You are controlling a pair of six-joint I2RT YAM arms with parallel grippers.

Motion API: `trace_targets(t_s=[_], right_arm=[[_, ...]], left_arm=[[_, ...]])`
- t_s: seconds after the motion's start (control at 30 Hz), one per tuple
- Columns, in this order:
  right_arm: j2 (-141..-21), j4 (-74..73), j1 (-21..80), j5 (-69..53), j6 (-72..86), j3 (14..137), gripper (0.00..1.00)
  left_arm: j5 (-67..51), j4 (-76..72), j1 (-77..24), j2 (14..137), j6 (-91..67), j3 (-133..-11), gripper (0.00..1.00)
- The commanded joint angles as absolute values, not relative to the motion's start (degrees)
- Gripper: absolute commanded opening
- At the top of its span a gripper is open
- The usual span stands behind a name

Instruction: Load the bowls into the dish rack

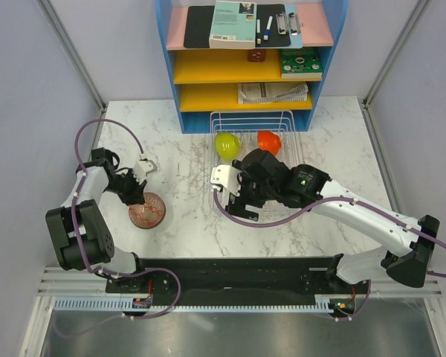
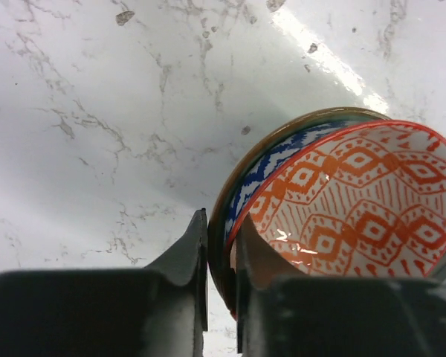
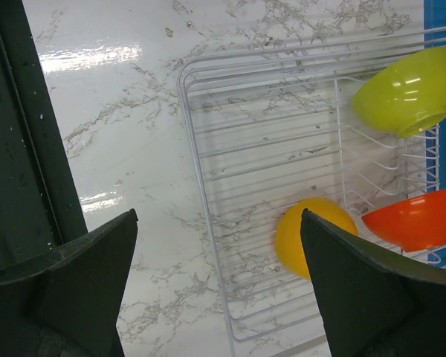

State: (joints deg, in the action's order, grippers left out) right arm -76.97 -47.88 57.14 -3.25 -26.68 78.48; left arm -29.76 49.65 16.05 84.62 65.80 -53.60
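Note:
Two nested patterned bowls sit on the marble table at the left: a red-orange patterned bowl [image 2: 364,201] inside a blue-white patterned bowl [image 2: 264,165], seen from above as one stack [image 1: 147,210]. My left gripper [image 2: 221,217] [image 1: 136,190] is shut on their near rims, one finger outside and one inside. The wire dish rack [image 3: 201,171] [image 1: 286,123] holds a lime-green bowl [image 3: 405,93] [image 1: 227,144], an orange-red bowl [image 3: 412,219] [image 1: 268,141] and a yellow bowl [image 3: 305,234]. My right gripper [image 3: 219,216] [image 1: 230,197] hangs open over the rack's left edge, holding nothing.
A blue-and-yellow shelf unit [image 1: 245,67] with books and a clipboard stands right behind the rack. Grey walls close in the table on both sides. The right arm covers the near half of the rack in the top view.

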Motion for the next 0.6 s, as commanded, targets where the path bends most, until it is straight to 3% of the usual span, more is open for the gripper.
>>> trace_targets(t_s=[0.0, 0.57], right_arm=[[-77.43, -47.81, 57.13, -4.31, -25.84, 81.12, 0.98], [-77.61, -47.9, 57.04, -3.6, -25.4, 82.18, 0.98]], left_arm=[[-28.48, 48.08, 16.35, 85.78, 68.38, -54.67, 0.02], [-36.65, 41.76, 15.82, 96.84, 56.87, -68.62, 0.02]])
